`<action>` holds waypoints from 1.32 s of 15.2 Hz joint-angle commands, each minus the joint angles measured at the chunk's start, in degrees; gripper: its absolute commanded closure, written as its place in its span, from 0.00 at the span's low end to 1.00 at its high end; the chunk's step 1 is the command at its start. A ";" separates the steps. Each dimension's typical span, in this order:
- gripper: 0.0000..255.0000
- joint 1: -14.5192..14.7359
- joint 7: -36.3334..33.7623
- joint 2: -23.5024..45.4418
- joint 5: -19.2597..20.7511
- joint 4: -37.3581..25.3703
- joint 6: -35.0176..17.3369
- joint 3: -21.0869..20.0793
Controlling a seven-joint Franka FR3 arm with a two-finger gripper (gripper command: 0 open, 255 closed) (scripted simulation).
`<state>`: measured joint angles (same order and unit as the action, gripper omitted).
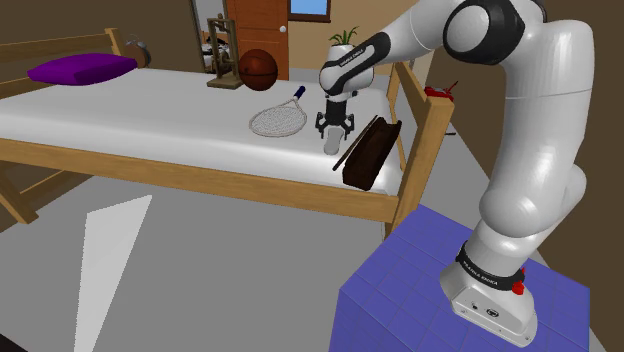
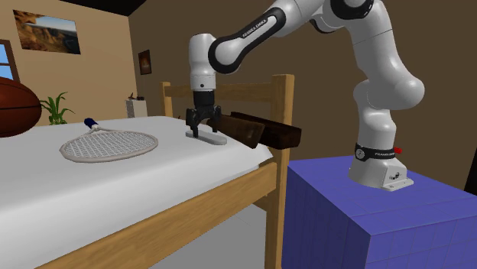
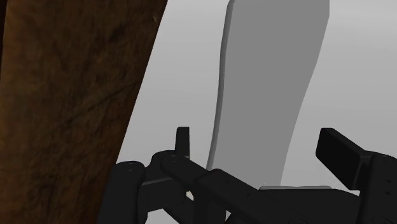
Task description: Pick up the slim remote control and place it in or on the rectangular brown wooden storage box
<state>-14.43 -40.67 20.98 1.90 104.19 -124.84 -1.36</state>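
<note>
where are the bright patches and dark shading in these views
shoulder view: a pale wedge of light lies on the floor beside the bed; wrist view: the grey remote is flatly shaded, darker than the bed around it, with the open gripper straddling it, and the wooden box looks dim; second exterior view: the box reads dark brown against the pale bed.

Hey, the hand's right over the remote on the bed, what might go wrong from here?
One: the black hand stands open astride the slim grey remote control, which lies flat on the white bed; closing too high may let the fingers slip off its thin sides. Two: the long dark brown wooden box lies close beside the remote, so a finger might bump it.
</note>
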 commanded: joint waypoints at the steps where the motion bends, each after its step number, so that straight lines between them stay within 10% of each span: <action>1: 0.00 0.00 -0.01 0.42 0.01 -0.03 -0.42 0.01; 7: 0.00 0.00 -0.01 0.41 0.01 -0.03 -0.41 0.01; 8: 1.00 0.00 -0.01 0.41 0.01 -0.03 -0.41 0.01; 20: 1.00 -0.01 0.05 -0.68 -0.05 -0.85 1.50 -0.02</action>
<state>-14.46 -40.61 20.54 1.86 103.60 -123.83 -1.37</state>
